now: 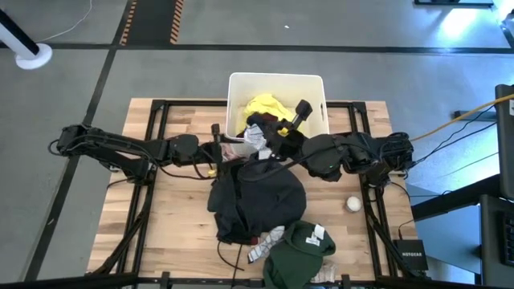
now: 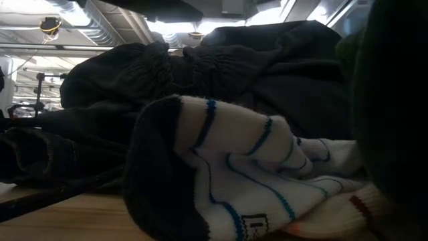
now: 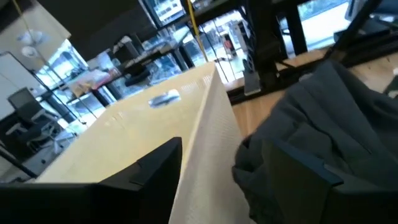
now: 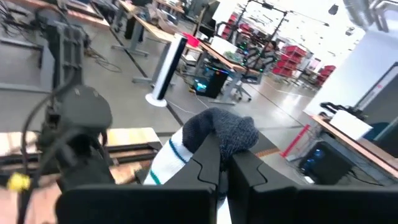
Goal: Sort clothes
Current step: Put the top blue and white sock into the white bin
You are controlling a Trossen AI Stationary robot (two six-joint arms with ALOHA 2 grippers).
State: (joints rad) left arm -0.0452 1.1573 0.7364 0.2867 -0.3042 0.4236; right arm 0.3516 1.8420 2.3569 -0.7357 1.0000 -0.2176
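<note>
Right gripper: closed on a grey-toed white sock, raised over the near edge of the white bin.
Left gripper: part open with nothing between the fingers, at the bin's outer wall beside the black garment.
Already in bin: neon yellow garment.
On table: black heap at centre; dark green garment and a striped sock at the front edge; white ball off to the right.
Risk, sock: held only near the toe, so likely to slide free short of the bin or hang over the rim.
Risk, left arm: fingers close to the bin wall, so a careless move could shove the bin.
Risk, crowding: both arms near together above the heap, with collision or snagged fabric possible.
</note>
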